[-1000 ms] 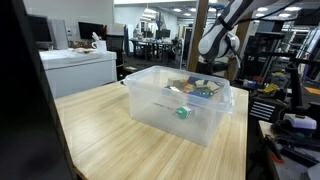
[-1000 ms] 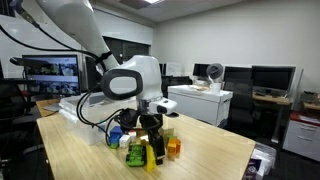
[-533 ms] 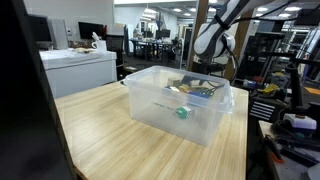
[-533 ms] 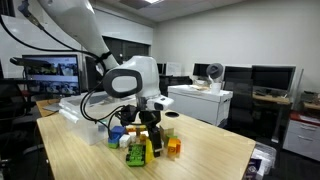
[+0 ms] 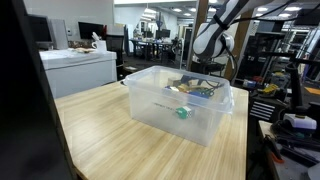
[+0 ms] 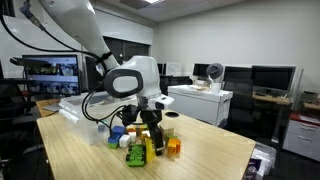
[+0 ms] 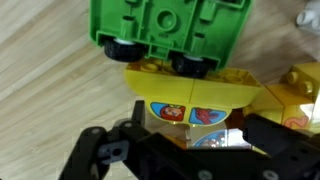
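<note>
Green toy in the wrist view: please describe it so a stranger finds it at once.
On the wooden table, look at the toy heap below the open jaws. Just past the yellow block lies the green toy; its black wheels and green body set it apart from yellow neighbours.

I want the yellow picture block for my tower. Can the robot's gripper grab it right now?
Not yet; it must shift over the block first. The gripper is open but hangs just beside the yellow picture block, with other toy pieces between its fingers. The green wheeled block sits tight against the yellow one, too, and might get nudged.
</note>
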You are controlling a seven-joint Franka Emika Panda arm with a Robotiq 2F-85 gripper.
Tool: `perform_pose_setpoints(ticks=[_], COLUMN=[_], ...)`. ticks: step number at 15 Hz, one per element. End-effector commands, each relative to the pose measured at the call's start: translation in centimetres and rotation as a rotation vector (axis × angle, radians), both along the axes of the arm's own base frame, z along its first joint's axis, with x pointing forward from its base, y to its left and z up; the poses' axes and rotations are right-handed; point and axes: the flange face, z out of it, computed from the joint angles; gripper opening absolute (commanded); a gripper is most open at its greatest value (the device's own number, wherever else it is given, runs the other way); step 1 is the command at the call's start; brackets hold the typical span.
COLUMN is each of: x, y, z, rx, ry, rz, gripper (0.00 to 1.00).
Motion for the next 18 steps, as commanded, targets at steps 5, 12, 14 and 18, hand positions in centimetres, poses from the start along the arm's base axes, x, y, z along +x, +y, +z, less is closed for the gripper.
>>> perform_pose_setpoints(ticks=[5, 12, 14, 18], x=[-0.9, -1.4, -1.3, -0.9], y=[-0.7, -1.7, -1.8, -1.9], z=[-1.1, -0.9, -0.7, -0.2], rx=[-0.009, -0.022, -0.024, -0.025], ry=[0.011, 0.012, 0.007, -0.007], rz=[-0.024, -0.048, -0.049, -0.042], gripper=[0.57, 0.05, 0.0, 0.0])
